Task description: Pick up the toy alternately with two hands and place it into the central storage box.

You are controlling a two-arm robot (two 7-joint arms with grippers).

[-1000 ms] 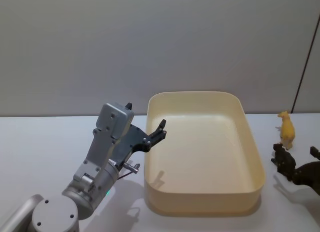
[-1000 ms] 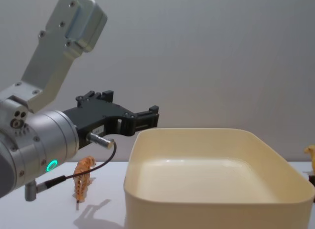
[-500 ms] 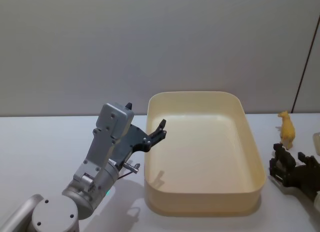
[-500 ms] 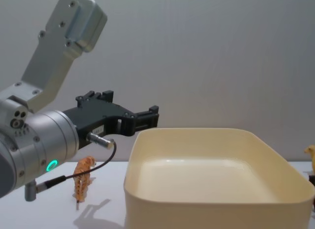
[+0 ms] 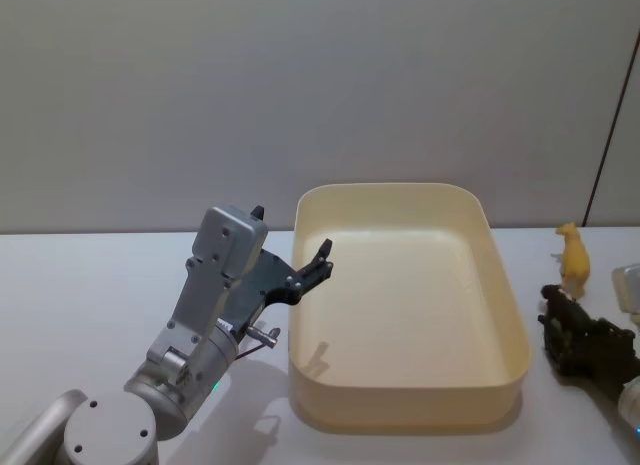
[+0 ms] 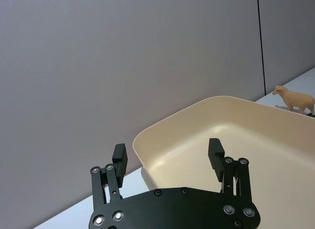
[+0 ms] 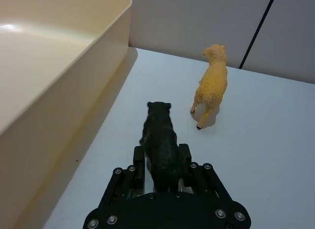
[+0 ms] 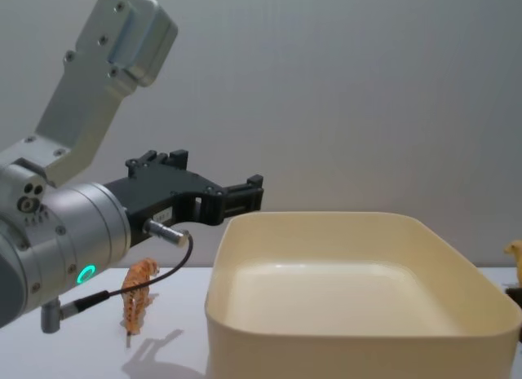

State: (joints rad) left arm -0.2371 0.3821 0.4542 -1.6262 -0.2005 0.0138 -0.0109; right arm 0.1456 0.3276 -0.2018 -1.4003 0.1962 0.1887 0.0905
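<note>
A black animal toy stands on the white table just right of the cream-yellow storage box. My right gripper is shut on its flanks from behind, and the toy's head points away from the wrist. From the head view this gripper and the black toy sit by the box's right wall. My left gripper hangs open and empty over the box's left rim; it is also in the head view and the chest view.
A yellow lamb toy stands just beyond the black one, close to it. An orange tiger figure stands on the table left of the box, under my left arm. A dark vertical line runs down the wall at far right.
My right gripper has come in from the right edge and its fingers now lie against the black toy's sides. The left arm has stayed still.
</note>
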